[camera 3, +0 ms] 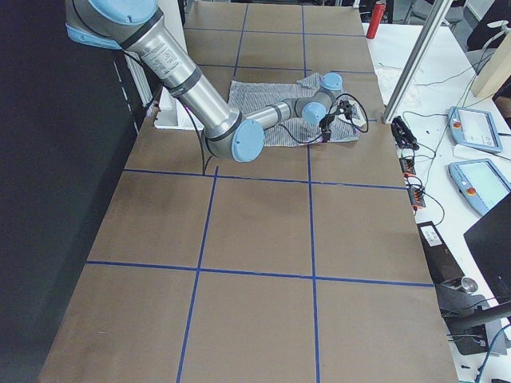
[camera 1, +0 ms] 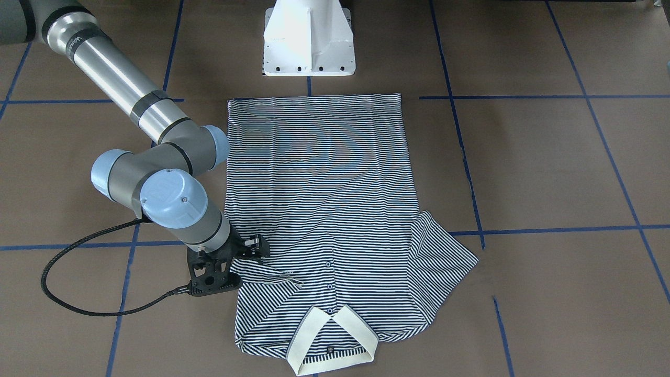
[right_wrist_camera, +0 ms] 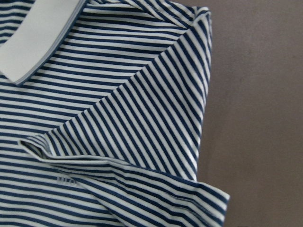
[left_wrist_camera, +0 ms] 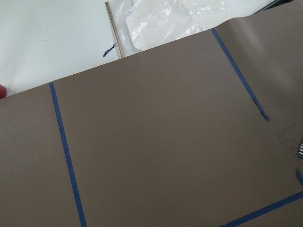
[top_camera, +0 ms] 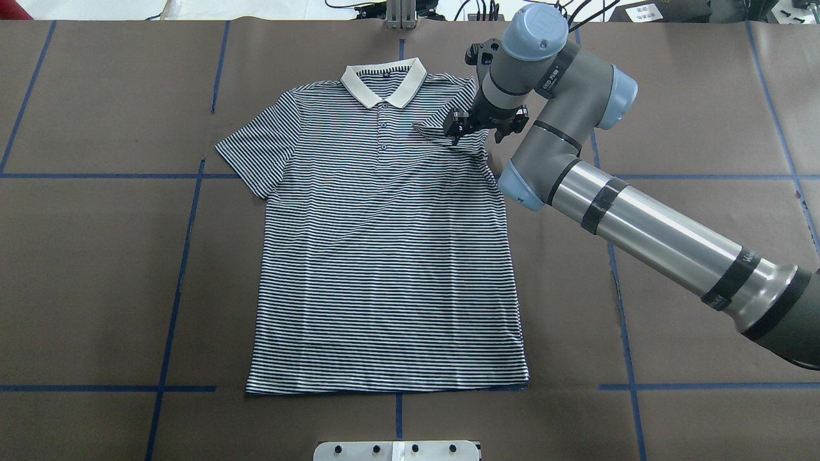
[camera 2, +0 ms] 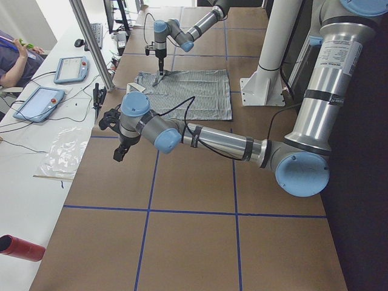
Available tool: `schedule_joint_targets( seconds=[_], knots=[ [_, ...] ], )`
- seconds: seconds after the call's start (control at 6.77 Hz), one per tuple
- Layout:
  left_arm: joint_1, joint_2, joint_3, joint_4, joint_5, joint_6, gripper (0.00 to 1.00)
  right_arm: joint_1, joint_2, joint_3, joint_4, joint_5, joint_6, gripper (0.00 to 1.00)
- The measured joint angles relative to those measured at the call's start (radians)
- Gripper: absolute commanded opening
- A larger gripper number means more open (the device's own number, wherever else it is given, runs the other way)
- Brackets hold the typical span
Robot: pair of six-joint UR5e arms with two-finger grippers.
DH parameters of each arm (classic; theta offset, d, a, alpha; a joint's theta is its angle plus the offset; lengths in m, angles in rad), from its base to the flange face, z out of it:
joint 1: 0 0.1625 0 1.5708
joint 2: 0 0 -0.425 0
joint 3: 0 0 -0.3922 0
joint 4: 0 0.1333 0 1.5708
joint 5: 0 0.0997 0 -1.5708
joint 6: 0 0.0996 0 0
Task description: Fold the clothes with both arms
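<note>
Polo shirt [top_camera: 384, 256]: soft, light, limp (likely to slide on the counter [top_camera: 96, 269]).
Hold: spread sleeve [top_camera: 256, 150], at its hem.
Right gripper [top_camera: 480, 128]: jaws open.
Left gripper [camera 2: 119, 151]: jaws open.

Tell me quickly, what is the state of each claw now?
Left claw: open.
Right claw: open, holding nothing, over the navy-and-white striped polo shirt.

- The polo shirt [top_camera: 384, 256] lies flat mid-table [top_camera: 96, 256], with its collar [top_camera: 383, 83] at 12 o'clock. Its hem is at 6 o'clock, toward the pedestal base [top_camera: 397, 450].
- One sleeve [top_camera: 256, 150] lies spread out at 10 o'clock.
- The other sleeve [top_camera: 442, 131] is folded in onto the chest at 1 o'clock.
- The right gripper [top_camera: 471, 128] is over that folded sleeve.
- The left gripper [camera 2: 119, 151] hangs over bare table, well apart from the shirt, out past its 9 o'clock side.
</note>
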Motion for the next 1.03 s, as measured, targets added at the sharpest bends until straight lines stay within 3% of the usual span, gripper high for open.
schedule_joint_targets(
  seconds=[0.44,1.03],
  knots=[
    [0.0,-0.003,0.001,0.001,0.0,-0.002,1.0,-0.044,0.065,-0.023,0.007,-0.002,0.011,0.98],
    [0.0,-0.012,0.002,0.004,0.0,-0.005,1.0,-0.135,0.012,0.149,0.003,-0.002,0.115,0.98]
  ],
)
